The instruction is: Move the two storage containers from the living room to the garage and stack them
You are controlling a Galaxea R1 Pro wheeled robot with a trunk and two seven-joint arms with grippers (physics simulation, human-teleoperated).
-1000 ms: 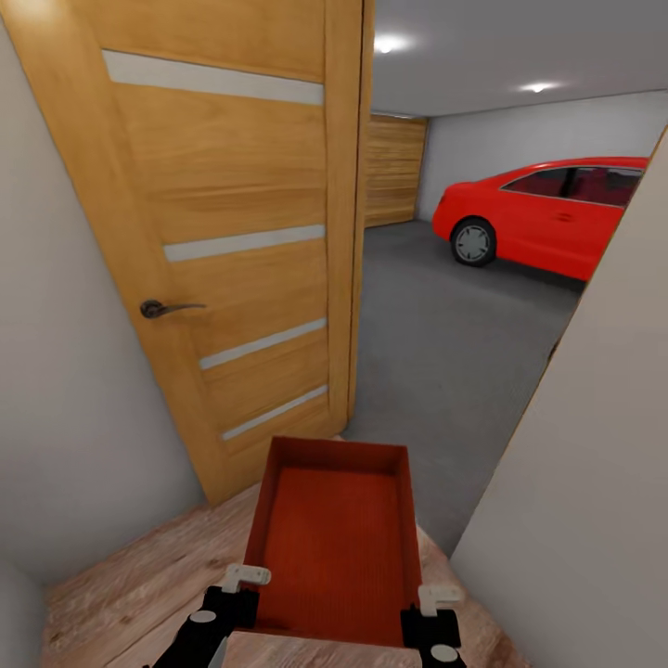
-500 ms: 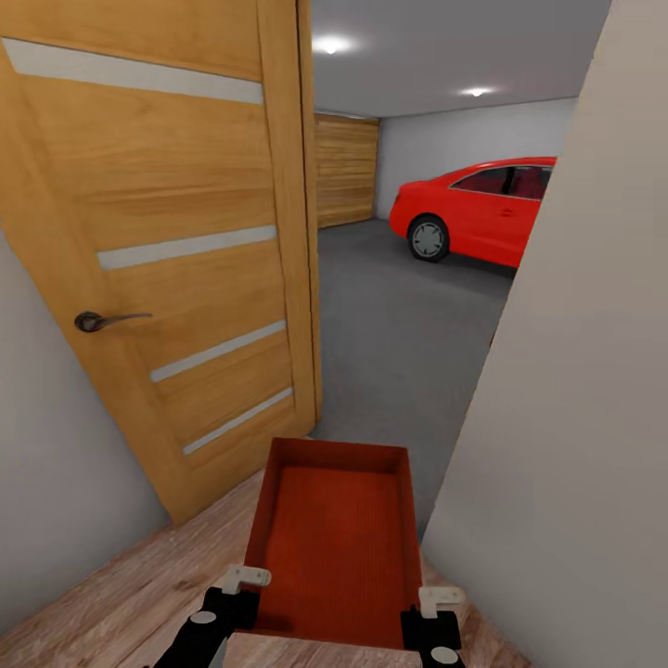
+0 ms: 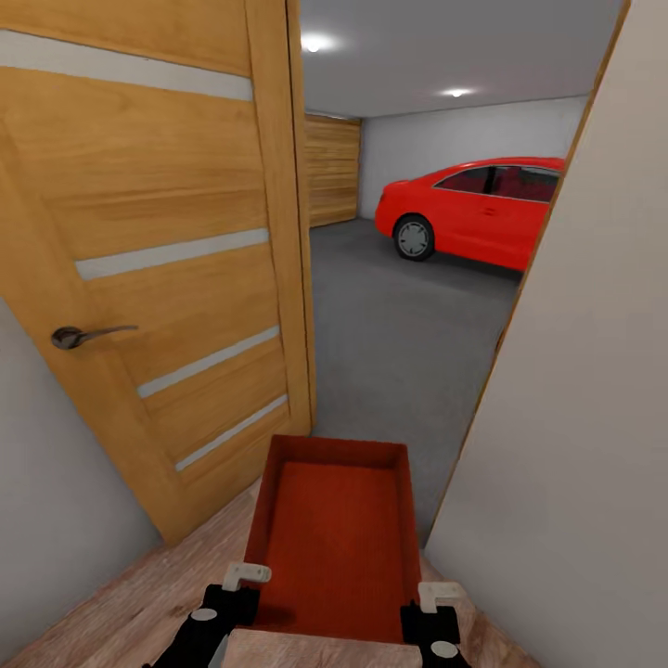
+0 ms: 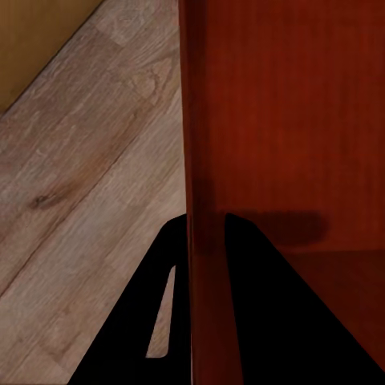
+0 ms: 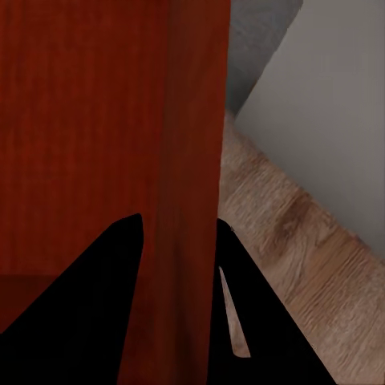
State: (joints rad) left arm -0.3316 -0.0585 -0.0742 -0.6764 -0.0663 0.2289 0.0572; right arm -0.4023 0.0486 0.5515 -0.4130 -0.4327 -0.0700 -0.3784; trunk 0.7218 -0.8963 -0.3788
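Observation:
One orange-red storage container (image 3: 334, 538) hangs low in front of me over the wood-plank floor, its long side pointing at the doorway. My left gripper (image 3: 237, 594) is shut on its left wall, and the left wrist view has the black fingers (image 4: 172, 265) straddling that container wall (image 4: 281, 120). My right gripper (image 3: 432, 608) is shut on the right wall, seen up close as the container's rim (image 5: 188, 120) between the right gripper (image 5: 178, 223) fingers. The other container is out of view. Past the doorway lies the garage's dark grey floor (image 3: 399, 334).
An open wooden door (image 3: 176, 278) with a lever handle (image 3: 83, 336) stands close on the left. A white wall (image 3: 575, 417) closes the right side, leaving a narrow gap. A red car (image 3: 482, 213) is parked far right in the garage, before a white wall.
The whole view has shifted: door, handle and car slid left in the picture and the right wall looms larger, so the camera moved. The container stays held the same way.

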